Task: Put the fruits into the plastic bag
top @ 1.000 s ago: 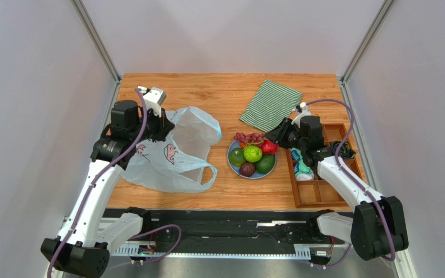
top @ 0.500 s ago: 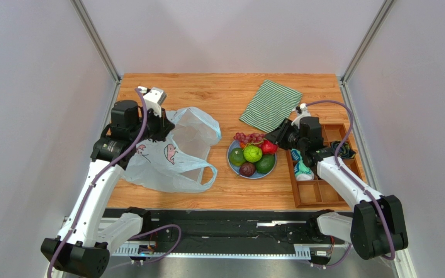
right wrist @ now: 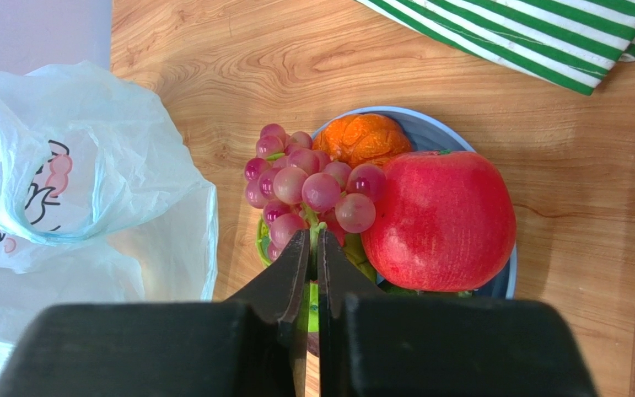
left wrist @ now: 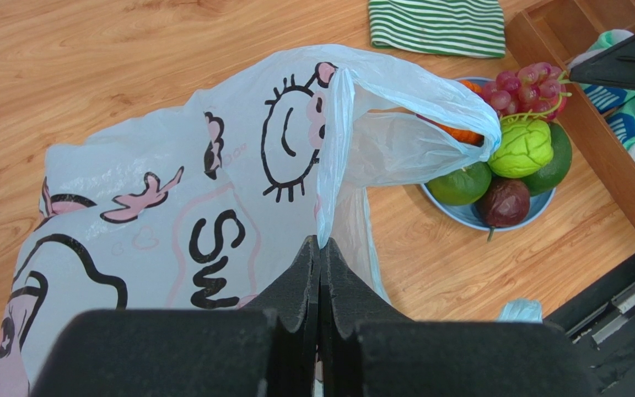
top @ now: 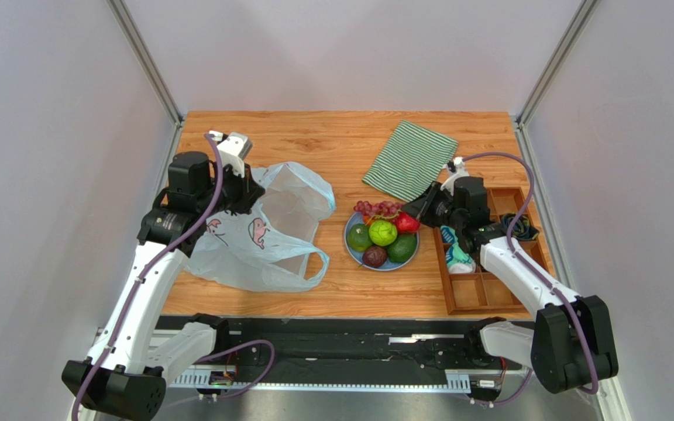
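The plastic bag (top: 261, 237) lies on the left of the table, its mouth facing the blue plate (top: 350, 248). My left gripper (left wrist: 320, 241) is shut on the bag's upper rim and holds it raised. On the plate lie red-purple grapes (right wrist: 304, 178), a red apple (right wrist: 438, 219), an orange fruit (right wrist: 364, 139), a bright green ball (top: 383, 232), two dark green fruits (top: 402, 248) and a dark purple one (top: 375, 256). My right gripper (right wrist: 313, 236) sits at the right end of the grapes, its jaws pinched on the green stem.
A green striped cloth (top: 409, 160) lies at the back, right of centre. A wooden compartment tray (top: 481, 289) with cloth items stands along the right edge, under my right arm. Bare wood shows between bag and plate.
My right gripper's jaws have shut on the grapes' stem. The left arm and the bag have not moved.
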Robot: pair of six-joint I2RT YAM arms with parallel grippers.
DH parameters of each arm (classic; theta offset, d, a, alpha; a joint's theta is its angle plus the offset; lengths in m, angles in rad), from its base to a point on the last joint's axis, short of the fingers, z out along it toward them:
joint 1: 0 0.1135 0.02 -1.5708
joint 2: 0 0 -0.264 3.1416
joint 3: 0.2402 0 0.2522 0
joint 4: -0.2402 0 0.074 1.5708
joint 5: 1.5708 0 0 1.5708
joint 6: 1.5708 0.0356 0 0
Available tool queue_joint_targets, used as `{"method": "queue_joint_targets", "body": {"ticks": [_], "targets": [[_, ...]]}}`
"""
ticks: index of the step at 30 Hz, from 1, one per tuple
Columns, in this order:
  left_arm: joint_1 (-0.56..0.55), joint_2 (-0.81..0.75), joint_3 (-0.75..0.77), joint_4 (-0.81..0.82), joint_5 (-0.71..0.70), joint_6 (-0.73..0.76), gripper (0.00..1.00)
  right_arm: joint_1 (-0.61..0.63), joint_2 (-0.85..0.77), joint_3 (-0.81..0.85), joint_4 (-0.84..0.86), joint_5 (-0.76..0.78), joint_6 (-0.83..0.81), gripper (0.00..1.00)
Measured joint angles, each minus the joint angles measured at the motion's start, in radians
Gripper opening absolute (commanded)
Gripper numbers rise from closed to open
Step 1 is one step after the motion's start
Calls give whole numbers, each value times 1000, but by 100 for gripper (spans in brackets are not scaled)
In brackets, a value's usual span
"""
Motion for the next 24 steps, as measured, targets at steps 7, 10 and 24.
{"method": "queue_joint_targets", "body": {"ticks": [7,10,24], "targets": [[0,0,0,0,0,0,0,0,-9,1,0,-12,13,0],[0,0,0,0,0,0,0,0,-8,11,-1,-19,19,0],[0,0,0,0,-9,-6,0,5,23,106,87,-73,51,0]]}}
